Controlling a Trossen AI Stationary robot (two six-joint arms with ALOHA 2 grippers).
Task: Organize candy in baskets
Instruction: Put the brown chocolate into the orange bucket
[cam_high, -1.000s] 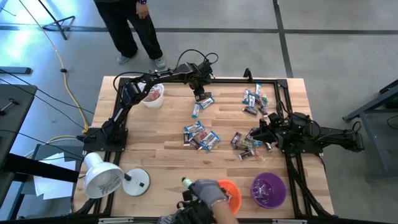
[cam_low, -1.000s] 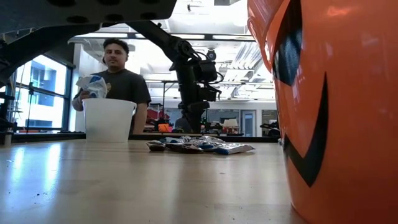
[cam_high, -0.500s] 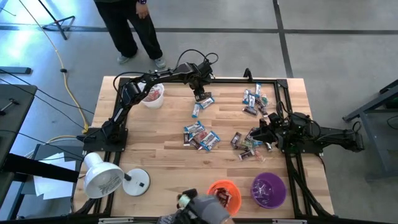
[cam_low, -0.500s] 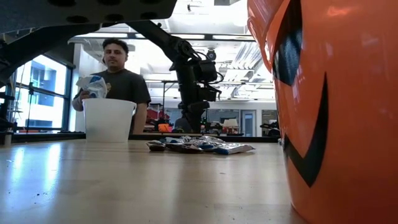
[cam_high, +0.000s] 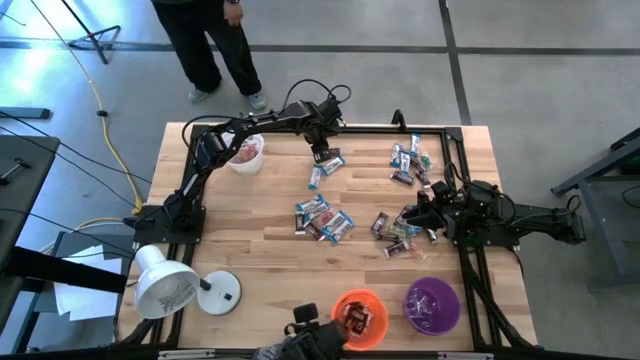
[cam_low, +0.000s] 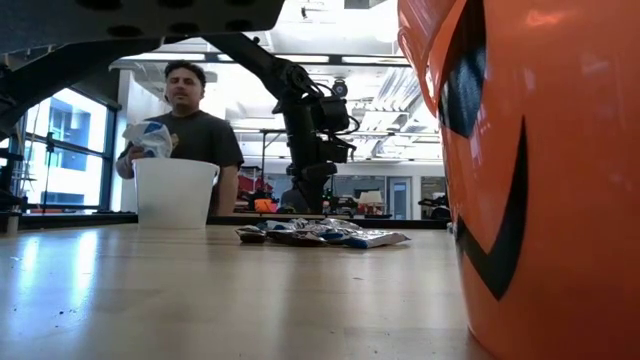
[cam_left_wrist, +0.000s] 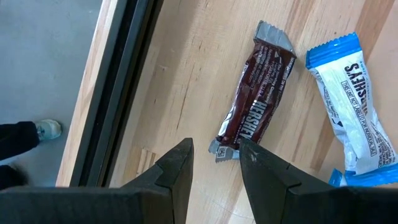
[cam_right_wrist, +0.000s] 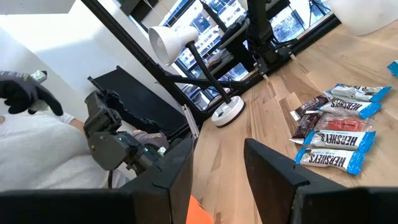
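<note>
Your left gripper (cam_left_wrist: 214, 163) hangs low over the far edge of the pale wooden worktop (cam_high: 260, 250), jaws apart with nothing between them. Directly ahead of the jaw tips lies a dark brown foil-wrapped mini bar (cam_left_wrist: 256, 101), flat on the wood, its near crimped end just at the tips and its long axis running straight away from them, roughly in line with the fingers; a grip across its width calls for at most a slight turn of the wrist. The wrapper reads "HERSHEY'S". Just beside it lies a blue-and-white wrapped bar (cam_left_wrist: 354, 106), also lettered "HERSHEY'S", tilted slightly and apart from the brown one. This arm is plainly the nearer one to both. Your right gripper (cam_high: 422, 214) waits well up at the right side of the worktop by a second scatter of bars, jaws likewise apart and empty; in its wrist view blue-and-white and reddish bars (cam_right_wrist: 339, 127) show the same brand name. The white round bucket (cam_high: 245, 153) stands near the left arm and appears to hold some pinkish pieces already; the orange bucket (cam_high: 372, 324) and purple bucket (cam_high: 432, 305) stand at the near edge, well apart from the brown bar.
</note>
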